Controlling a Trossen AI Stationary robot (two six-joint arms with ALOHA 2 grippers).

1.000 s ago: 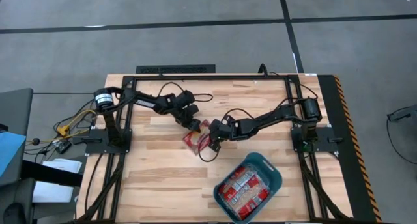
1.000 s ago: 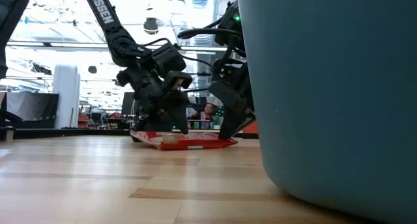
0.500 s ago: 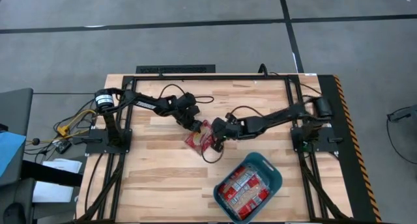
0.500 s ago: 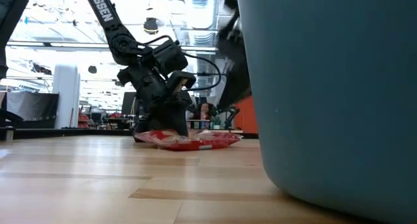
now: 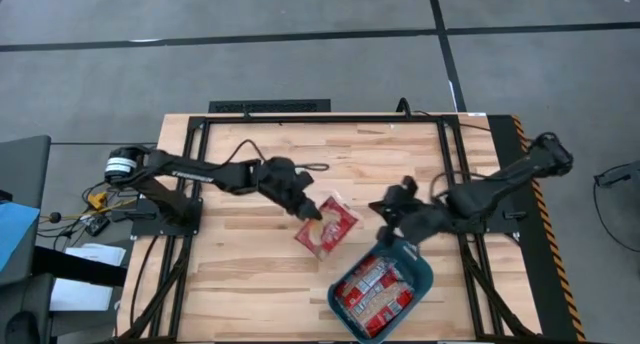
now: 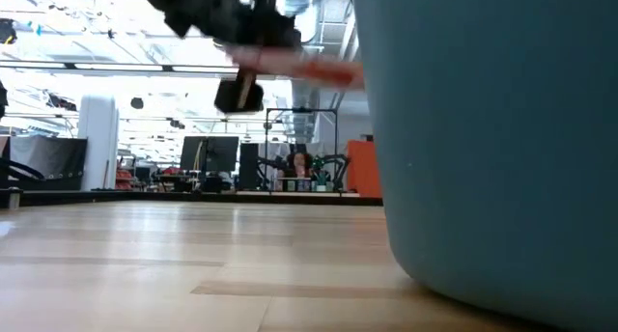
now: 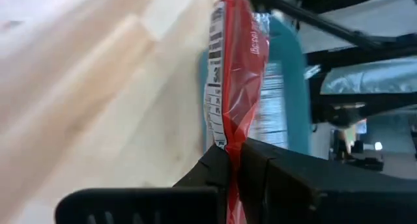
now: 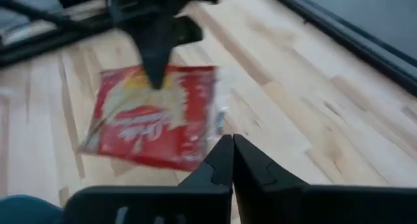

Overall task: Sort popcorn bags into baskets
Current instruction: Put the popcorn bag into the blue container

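A bag (image 5: 327, 225) is now carried clear of the table (image 5: 240, 274), clamped by one edge in the left gripper (image 5: 312, 212), whereas a second ago it lay flat on the wood with both grippers working at it. In the left wrist view the fingers (image 7: 215, 175) are seen pressed together on the red wrapper (image 7: 234, 87), with the bag hanging edge-on towards the tub (image 7: 287, 74); in the low view it is seen lifted high, a red streak (image 6: 319, 71) just beside the tub's wall (image 6: 483, 139). The bag has been brought closer to the tub (image 5: 418, 266) but is not yet over it, being held off the rim on the side toward the table's middle. The right gripper (image 5: 393, 212) has been drawn away from the bag and now sits near the tub's far rim, empty, its fingers (image 8: 225, 160) together, with the bag seen ahead of it in its wrist view (image 8: 153, 116). Several bags (image 5: 375, 289) already lie in the tub, and no others are seen on the table. This is judged to be the last bag, with the pick finished and only the carry over the rim and the release left; a snag on the rim is the likely risk, since the bag hangs loosely by one edge.
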